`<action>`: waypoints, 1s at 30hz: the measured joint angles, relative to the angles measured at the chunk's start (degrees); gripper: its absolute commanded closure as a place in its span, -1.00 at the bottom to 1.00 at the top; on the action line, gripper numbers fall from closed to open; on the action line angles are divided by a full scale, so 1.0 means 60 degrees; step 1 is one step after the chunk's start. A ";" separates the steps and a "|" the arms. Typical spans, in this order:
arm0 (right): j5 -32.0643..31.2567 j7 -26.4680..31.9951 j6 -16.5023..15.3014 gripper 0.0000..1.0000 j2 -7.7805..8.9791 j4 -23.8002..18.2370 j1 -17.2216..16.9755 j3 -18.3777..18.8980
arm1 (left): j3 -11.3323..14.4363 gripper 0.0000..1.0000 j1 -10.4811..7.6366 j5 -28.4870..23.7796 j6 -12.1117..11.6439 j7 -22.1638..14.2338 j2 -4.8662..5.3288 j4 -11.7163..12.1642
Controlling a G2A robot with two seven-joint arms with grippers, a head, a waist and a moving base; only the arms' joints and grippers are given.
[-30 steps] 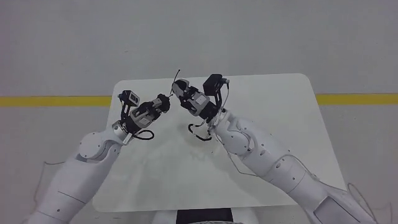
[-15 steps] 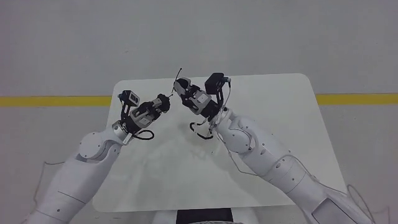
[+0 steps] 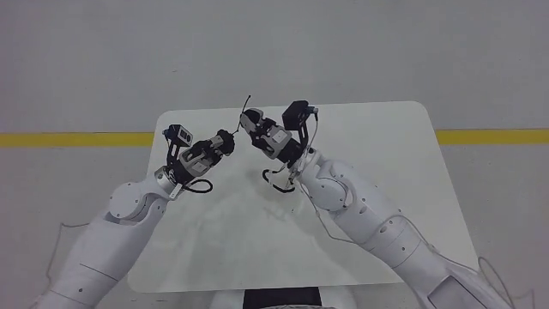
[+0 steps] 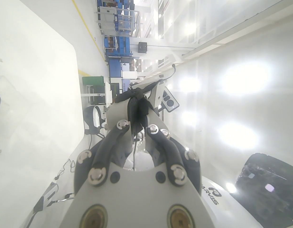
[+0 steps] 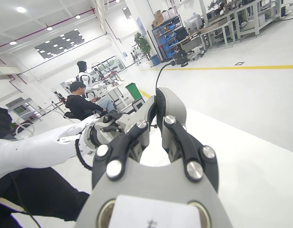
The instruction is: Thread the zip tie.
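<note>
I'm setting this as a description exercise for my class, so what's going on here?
A two-armed robot is holding a black zip tie above a white table. The right gripper is shut on the strap, whose free end sticks out past its fingers. The left gripper, close beside it, is shut too, apparently on the tie's other end. Threading isn't visibly done.

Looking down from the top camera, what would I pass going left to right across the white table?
Table's left edge → left gripper → right gripper, with the zip tie sticking out of it → black camera block on that wrist → table's right edge.
</note>
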 measured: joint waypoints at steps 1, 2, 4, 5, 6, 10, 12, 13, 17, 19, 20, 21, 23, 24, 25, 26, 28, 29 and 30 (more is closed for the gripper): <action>-0.0012 0.0019 0.0000 1.00 -0.0012 0.0007 -0.0006 0.0010 | 0.0000 1.00 0.0000 0.0000 0.0000 0.0000 0.0000 0.0000; -0.0021 0.0030 0.0000 1.00 -0.0021 0.0014 -0.0012 0.0017 | 0.0000 1.00 0.0000 0.0000 0.0000 0.0000 0.0000 0.0000; -0.0042 0.0053 0.0000 1.00 -0.0039 0.0025 -0.0024 0.0036 | 0.0000 1.00 0.0000 0.0000 0.0000 0.0000 0.0000 0.0000; -0.0052 0.0058 0.0001 1.00 -0.0046 0.0030 -0.0028 0.0046 | 0.0000 1.00 0.0000 0.0000 0.0000 0.0000 0.0000 0.0000; -0.0061 0.0058 0.0001 1.00 -0.0052 0.0033 -0.0032 0.0059 | 0.0000 1.00 0.0000 0.0000 0.0000 0.0000 0.0000 0.0000; -0.0124 -0.0003 0.0001 1.00 -0.0070 -0.0004 -0.0063 0.0142 | 0.0000 1.00 0.0000 0.0000 0.0000 0.0000 0.0000 0.0000; -0.0146 -0.0006 0.0001 1.00 -0.0072 -0.0037 -0.0083 0.0168 | 0.0000 1.00 0.0000 0.0000 0.0000 0.0000 0.0000 0.0000; -0.0159 0.0000 0.0001 1.00 -0.0073 -0.0057 -0.0098 0.0180 | 0.0000 1.00 0.0000 0.0000 0.0000 0.0000 0.0000 0.0000; -0.0187 0.0023 0.0001 1.00 -0.0075 -0.0132 -0.0149 0.0210 | 0.0000 1.00 0.0000 0.0000 0.0000 0.0000 0.0000 0.0000; -0.0199 0.0045 0.0001 1.00 -0.0076 -0.0158 -0.0175 0.0222 | 0.0000 1.00 0.0000 0.0000 0.0000 0.0000 0.0000 0.0000; -0.0203 0.0062 0.0001 1.00 -0.0076 -0.0168 -0.0186 0.0226 | 0.0000 1.00 0.0000 0.0000 0.0000 0.0000 0.0000 0.0000; -0.0207 0.0080 0.0001 1.00 -0.0076 -0.0177 -0.0195 0.0228 | 0.0000 1.00 0.0000 0.0000 0.0000 0.0000 0.0000 0.0000; -0.0217 0.0114 0.0000 1.00 -0.0077 -0.0196 -0.0213 0.0234 | 0.0000 1.00 0.0000 0.0000 0.0000 0.0000 0.0000 0.0000; -0.0221 0.0124 0.0000 1.00 -0.0078 -0.0203 -0.0220 0.0237 | 0.0000 1.00 0.0000 0.0000 0.0000 0.0000 0.0000 0.0000; -0.0226 0.0137 0.0000 1.00 -0.0080 -0.0206 -0.0230 0.0238 | 0.0000 1.00 0.0000 0.0000 0.0000 0.0000 0.0000 0.0000; -0.0229 0.0146 0.0000 1.00 -0.0083 -0.0206 -0.0236 0.0240 | 0.0000 1.00 0.0000 0.0000 0.0000 0.0000 0.0000 0.0000; -0.0241 0.0149 0.0000 1.00 -0.0090 -0.0196 -0.0245 0.0248 | 0.0000 1.00 0.0000 0.0000 0.0000 0.0000 0.0000 0.0000; -0.0250 0.0141 0.0000 1.00 -0.0094 -0.0186 -0.0248 0.0254 | 0.0000 1.00 0.0000 0.0000 0.0000 0.0000 0.0000 0.0000; -0.0259 0.0127 0.0000 1.00 -0.0099 -0.0175 -0.0252 0.0260 | 0.0000 1.00 0.0000 0.0000 0.0000 0.0000 0.0000 0.0000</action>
